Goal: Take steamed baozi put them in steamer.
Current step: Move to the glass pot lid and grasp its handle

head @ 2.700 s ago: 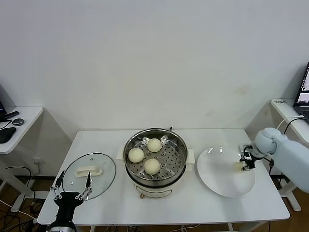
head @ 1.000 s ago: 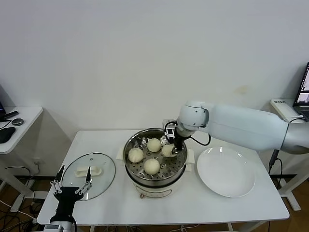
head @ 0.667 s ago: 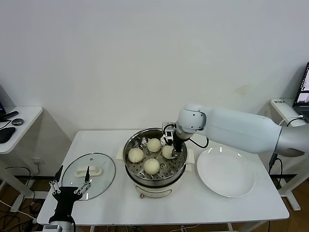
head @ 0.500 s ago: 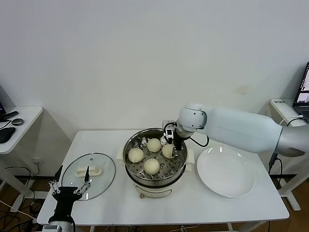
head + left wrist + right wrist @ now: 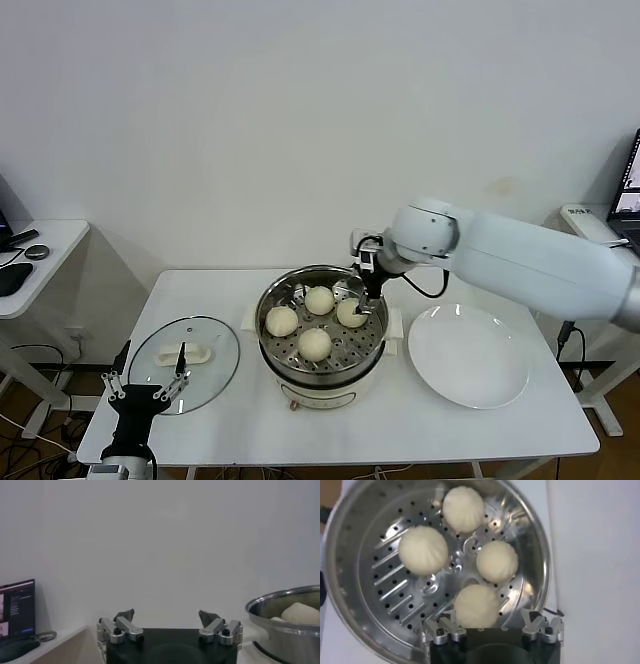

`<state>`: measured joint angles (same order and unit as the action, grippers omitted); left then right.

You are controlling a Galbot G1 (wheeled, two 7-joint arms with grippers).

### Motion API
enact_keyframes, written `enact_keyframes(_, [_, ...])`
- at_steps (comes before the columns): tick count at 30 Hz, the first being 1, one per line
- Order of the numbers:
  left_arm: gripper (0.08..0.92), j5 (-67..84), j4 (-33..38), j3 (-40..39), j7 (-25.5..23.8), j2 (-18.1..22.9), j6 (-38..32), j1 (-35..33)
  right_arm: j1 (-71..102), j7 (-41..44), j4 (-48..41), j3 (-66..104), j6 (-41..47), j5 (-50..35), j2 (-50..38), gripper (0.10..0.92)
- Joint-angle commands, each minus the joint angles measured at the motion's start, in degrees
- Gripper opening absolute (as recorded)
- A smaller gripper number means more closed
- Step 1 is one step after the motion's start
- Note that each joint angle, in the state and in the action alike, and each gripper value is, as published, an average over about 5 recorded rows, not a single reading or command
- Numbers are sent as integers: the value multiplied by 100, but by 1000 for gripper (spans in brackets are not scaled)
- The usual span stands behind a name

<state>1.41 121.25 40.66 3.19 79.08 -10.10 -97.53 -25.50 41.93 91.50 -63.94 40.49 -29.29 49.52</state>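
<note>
Two grippers: the left gripper point(image 5: 148, 394), fingers apart, waits by the round glass lid point(image 5: 185, 362). Beyond, four cream-white round steamed baozi point(image 5: 315, 343) sit on the perforated tray of the shiny steel steamer point(image 5: 322, 352). Above its far edge, the right gripper point(image 5: 366, 283) hangs spread, empty; best lifted straight up, clearing the nearest bun. One white plate point(image 5: 467, 355) lies bare.

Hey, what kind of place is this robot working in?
Probably a lab or office room staged as a kitchen: a plain white table against a bare wall, a steamer holding baozi, and desks alongside with a laptop.
</note>
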Motion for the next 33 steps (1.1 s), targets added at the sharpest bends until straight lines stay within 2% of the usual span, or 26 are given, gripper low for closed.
enact_keyframes(1, [823,53,-34,-8,3,-1,-60,2,1710,-2287,1616,1460,-760,-751,-1859,823])
enact_keyframes(6, [823,58,-48,-26,-3,10,-156,-3,4806,-3389,2053,4013,-2007,-607,-2360,823])
enact_keyframes(9, [823,46,-63,-24,1,20,-199,-4,6669,-3614,2111,5745,-2743,-215,-2151,823])
enact_keyframes(15, [823,8,-68,-56,30,22,-304,-7,9419,-3321,1947,8451,-4297,1553,-241,823])
enact_keyframes(20, [823,-167,-138,-155,117,-4,-321,43,10438,-2864,1854,9371,-5347,2635,1555,823])
enact_keyframes(25, [823,-482,-237,-301,239,-65,-303,87,10872,-2548,1938,10134,-6028,3420,2850,823])
enact_keyframes(29, [823,-803,-220,-386,419,-184,-65,101,11118,-2518,2017,10697,-6134,3374,3520,823])
enact_keyframes(33, [823,-1764,-230,-412,584,-395,121,91,11454,-2615,2125,11100,-6118,3059,3661,823])
